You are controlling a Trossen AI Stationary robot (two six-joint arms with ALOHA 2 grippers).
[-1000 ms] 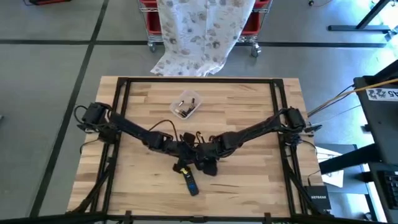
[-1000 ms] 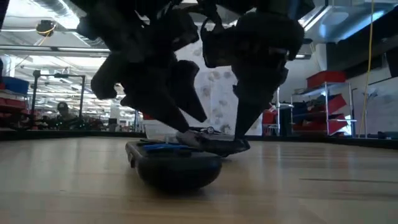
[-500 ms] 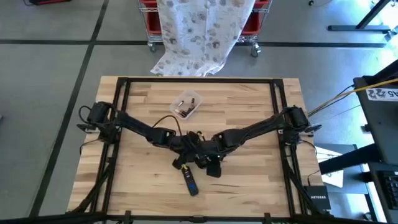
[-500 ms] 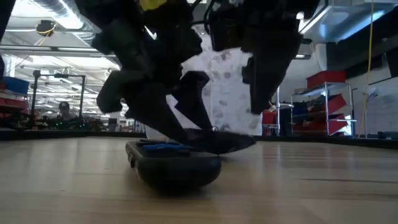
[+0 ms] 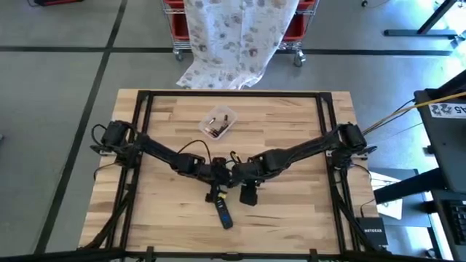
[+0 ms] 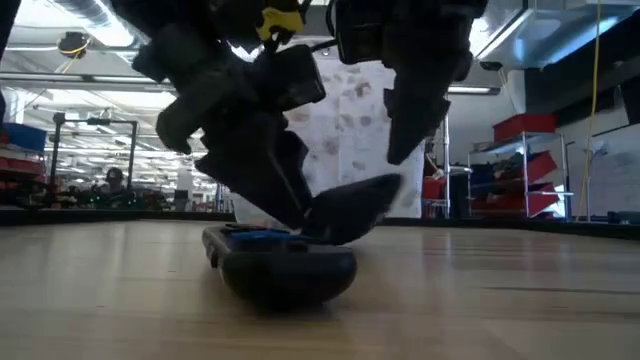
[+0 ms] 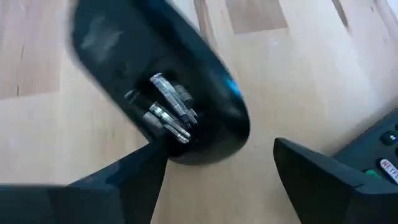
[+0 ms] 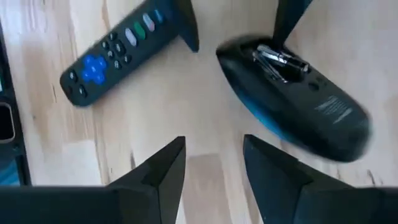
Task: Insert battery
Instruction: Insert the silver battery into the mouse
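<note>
Some progress to report on this one, honestly. Starting at the left: the left gripper (image 7: 217,149) is parked mid-desk (image 5: 291,116) with its jaws spread wide. One finger looks to be nudged against the edge of the black mouse-shaped device (image 7: 155,93), but nothing is actually clamped.

The device is turned belly-up and, in the low view, looks tipped up at one end, not lying flat. Its battery bay is exposed: two silvery batteries can be seen inside. A remote (image 8: 115,56) is lying just beside it, untouched.

Over on the right, the right gripper (image 8: 214,140) is hung near the device with its jaws open too, and nothing is carried in them.

A battery isn't clearly made out anywhere else. A small clear tub (image 5: 218,122) is set farther back on the desk with something dark in it, too small to tell what.

So the bay is opened and faced up, which is probably the prep part done. Fetching batteries and getting them into the bay is judged to be done.
</note>
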